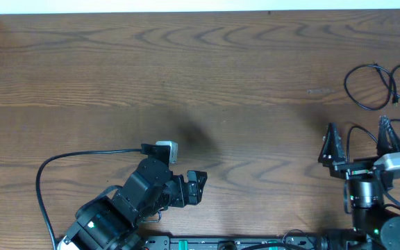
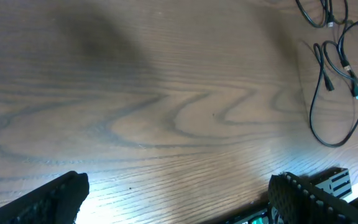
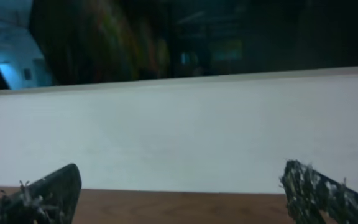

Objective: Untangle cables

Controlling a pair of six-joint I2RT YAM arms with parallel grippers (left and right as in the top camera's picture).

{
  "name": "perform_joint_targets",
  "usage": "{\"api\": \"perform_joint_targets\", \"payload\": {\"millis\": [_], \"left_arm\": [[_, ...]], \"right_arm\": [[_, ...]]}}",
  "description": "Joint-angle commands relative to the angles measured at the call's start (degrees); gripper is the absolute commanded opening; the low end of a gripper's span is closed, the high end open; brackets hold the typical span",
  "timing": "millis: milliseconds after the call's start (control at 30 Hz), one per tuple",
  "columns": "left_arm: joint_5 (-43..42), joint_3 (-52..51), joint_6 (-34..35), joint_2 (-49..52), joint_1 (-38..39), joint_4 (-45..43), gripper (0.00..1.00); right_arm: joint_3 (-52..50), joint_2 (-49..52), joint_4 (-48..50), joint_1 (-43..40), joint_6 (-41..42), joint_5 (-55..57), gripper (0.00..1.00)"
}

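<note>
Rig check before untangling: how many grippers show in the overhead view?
2. The left gripper is low, left of centre, jaws open over the table. The right gripper is at the right, jaws open, near the cables. Neither is hidden.

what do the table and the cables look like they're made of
table: wood or wood-look laminate, brown, matte with a soft sheen; wavy grain lines show. cables: thin black cords, probably rubber or plastic jacketed, smooth; they bend in loose loops with small plug ends.
</note>
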State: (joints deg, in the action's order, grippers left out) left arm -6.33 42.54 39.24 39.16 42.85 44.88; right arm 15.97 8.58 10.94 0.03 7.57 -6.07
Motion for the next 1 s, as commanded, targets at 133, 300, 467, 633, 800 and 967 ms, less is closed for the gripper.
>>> {"api": "perform_joint_targets", "payload": {"millis": [133,300,467,633,800,967], "left_arm": [[-0.13,0.83,0.48,-0.31,-0.02,0.11,0.96],[-0.13,0.83,0.48,-0.31,-0.02,0.11,0.96],[-0.13,0.83,0.48,-0.31,-0.02,0.11,0.96],[-0.13,0.83,0.48,-0.31,-0.02,0.11,0.96],[-0.13,0.83,0.48,-0.31,-0.02,0.11,0.96],[-0.13,0.83,0.48,-0.31,-0.02,0.11,0.96]], "right_arm": [[-8.92,-1.44,6.91,1.95,-2.54,4.59,0.99],[-14.45,-2.05,10.43,2.71,-2.54,6.14,0.99],[-15.69,-2.8,7.32,3.04,-2.56,8.15,0.99],[-15.69,-2.93,3.56,3.02,-2.56,10.71,0.99],[-15.69,-4.28,-5.6,3.02,-2.58,11.23,0.99],[-15.69,-6.95,-14.95,3.02,-5.01,11.41,0.99]]}}
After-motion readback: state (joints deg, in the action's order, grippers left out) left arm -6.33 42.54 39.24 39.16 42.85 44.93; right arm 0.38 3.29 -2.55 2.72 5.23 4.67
